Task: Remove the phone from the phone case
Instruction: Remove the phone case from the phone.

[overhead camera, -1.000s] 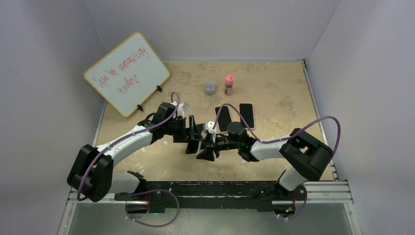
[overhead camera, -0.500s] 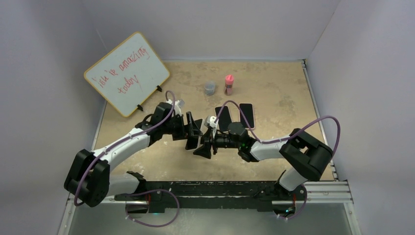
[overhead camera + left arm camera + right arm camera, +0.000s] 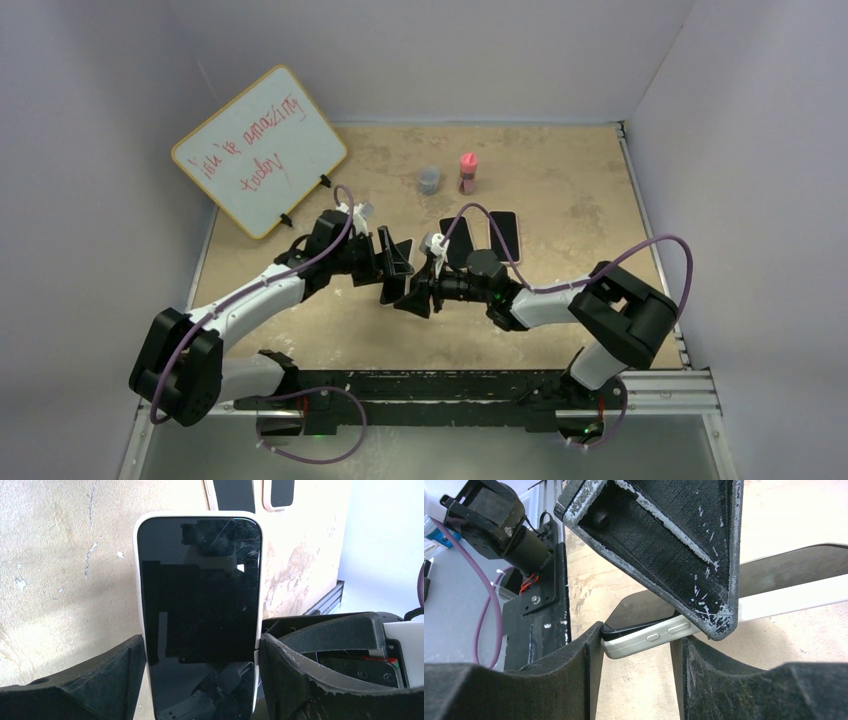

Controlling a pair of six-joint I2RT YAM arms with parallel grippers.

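Note:
My left gripper point(image 3: 396, 272) is shut on the long sides of a black phone point(image 3: 200, 605) in a white case point(image 3: 136, 580) and holds it above the table. In the left wrist view my left gripper point(image 3: 202, 641) has the screen facing the camera. My right gripper point(image 3: 418, 293) meets it from the right. In the right wrist view my right gripper point(image 3: 636, 639) is open around the case's end point(image 3: 644, 639), and its left finger point(image 3: 591, 645) touches the corner. There the phone's black edge point(image 3: 621, 626) sits slightly above the case rim.
Two more phones point(image 3: 456, 241) point(image 3: 503, 235) lie flat behind the grippers. A grey cup point(image 3: 429, 180) and a pink bottle point(image 3: 467, 172) stand farther back. A whiteboard point(image 3: 258, 150) leans at the back left. The rail point(image 3: 480, 385) runs along the near edge.
Both grippers have shifted slightly away from the near edge. My right gripper has closed in on the left one and now reaches around the phone's end.

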